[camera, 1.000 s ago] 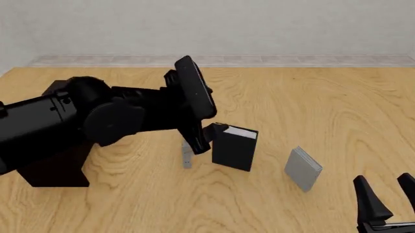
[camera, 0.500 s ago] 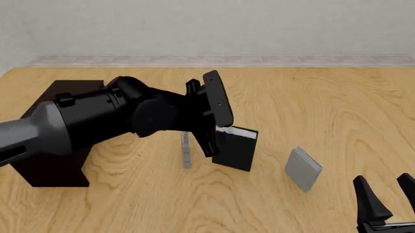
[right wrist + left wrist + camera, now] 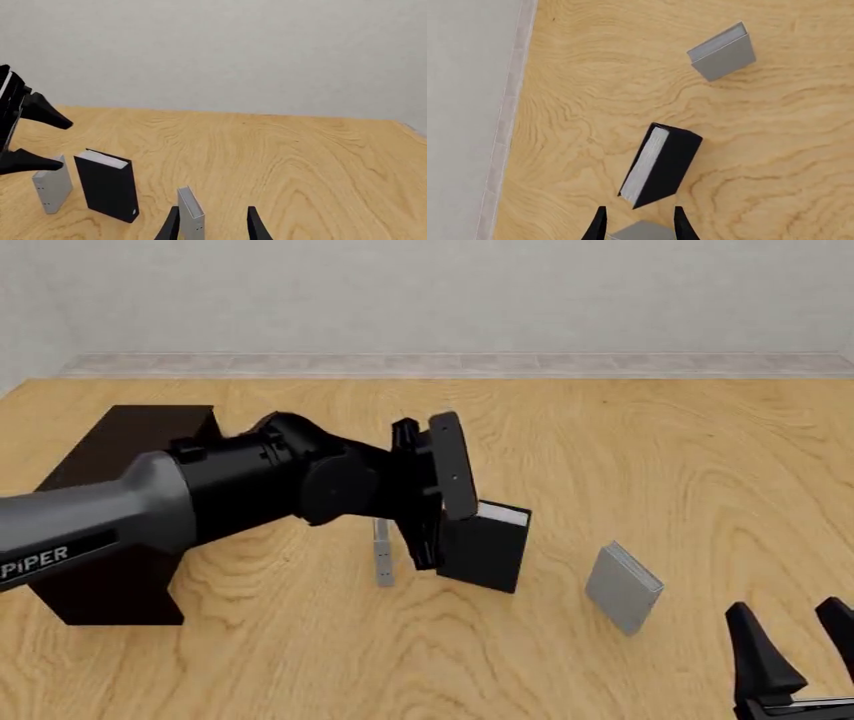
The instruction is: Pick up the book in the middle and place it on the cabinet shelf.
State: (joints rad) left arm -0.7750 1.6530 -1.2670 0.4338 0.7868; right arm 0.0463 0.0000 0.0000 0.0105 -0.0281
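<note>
The black book (image 3: 487, 548) stands upright mid-table with its white page edges on top; it also shows in the left wrist view (image 3: 660, 167) and the right wrist view (image 3: 110, 186). The dark cabinet (image 3: 118, 505) lies at the left. My left gripper (image 3: 424, 540) is open and empty. It hangs just left of the black book's top, above the thin grey book (image 3: 384, 555); its fingers (image 3: 40, 112) show spread in the right wrist view. My right gripper (image 3: 787, 610) is open and empty at the front right.
The smaller light-grey book (image 3: 623, 587) stands right of the black book, in front of my right gripper (image 3: 212, 209). The thin grey book (image 3: 640, 232) sits between my left fingertips in the left wrist view. The left arm covers part of the cabinet.
My left arm has swung down and toward the books, uncovering more of the cabinet. Its gripper has dropped closer to the black and thin grey books. The right arm has not moved.
</note>
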